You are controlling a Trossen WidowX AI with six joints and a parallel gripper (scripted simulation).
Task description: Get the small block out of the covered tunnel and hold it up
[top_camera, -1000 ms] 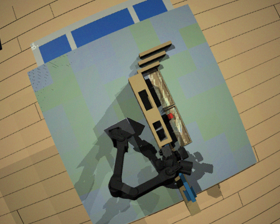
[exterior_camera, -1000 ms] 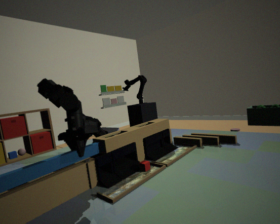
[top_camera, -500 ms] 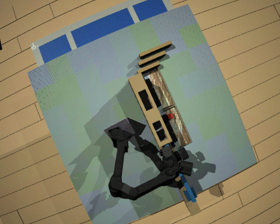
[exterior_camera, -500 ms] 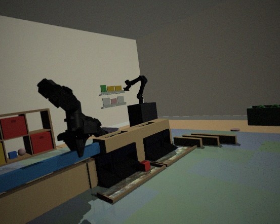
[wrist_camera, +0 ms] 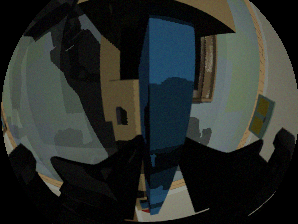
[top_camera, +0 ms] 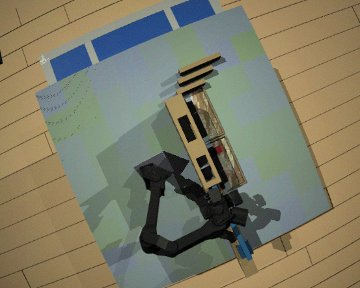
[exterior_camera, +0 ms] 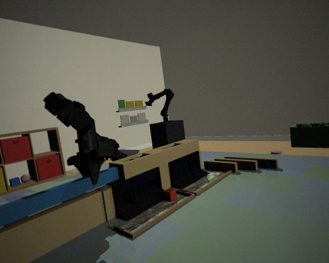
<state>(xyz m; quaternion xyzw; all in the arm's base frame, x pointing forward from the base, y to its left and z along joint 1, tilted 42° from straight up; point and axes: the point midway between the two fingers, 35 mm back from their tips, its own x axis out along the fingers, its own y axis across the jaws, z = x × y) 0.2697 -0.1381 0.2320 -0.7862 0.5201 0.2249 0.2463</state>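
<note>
Partly spread fingers of the black gripper (top_camera: 223,195) (exterior_camera: 91,175) (wrist_camera: 165,145) clasp the long blue bar handle (top_camera: 240,239) (exterior_camera: 63,188) (wrist_camera: 171,65), its axis running across the tabletop's lower edge in the top view, while the small red cube (top_camera: 219,149) (exterior_camera: 171,194) lies up-table on the tray beside the tunnel.

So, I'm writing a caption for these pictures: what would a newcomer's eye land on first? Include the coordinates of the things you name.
Probably the long blue bar (top_camera: 236,232) (exterior_camera: 63,188) (wrist_camera: 171,60), clamped in the black gripper (top_camera: 215,193) (exterior_camera: 94,178) (wrist_camera: 157,137) at one end of the tan tunnel (top_camera: 196,146) (exterior_camera: 165,175). Next, the small red block (top_camera: 219,149) (exterior_camera: 171,194), a bright spot at the tunnel's open side. Then the three tan rods (top_camera: 200,64) (exterior_camera: 251,160) lying side by side past the tunnel's far end.
</note>
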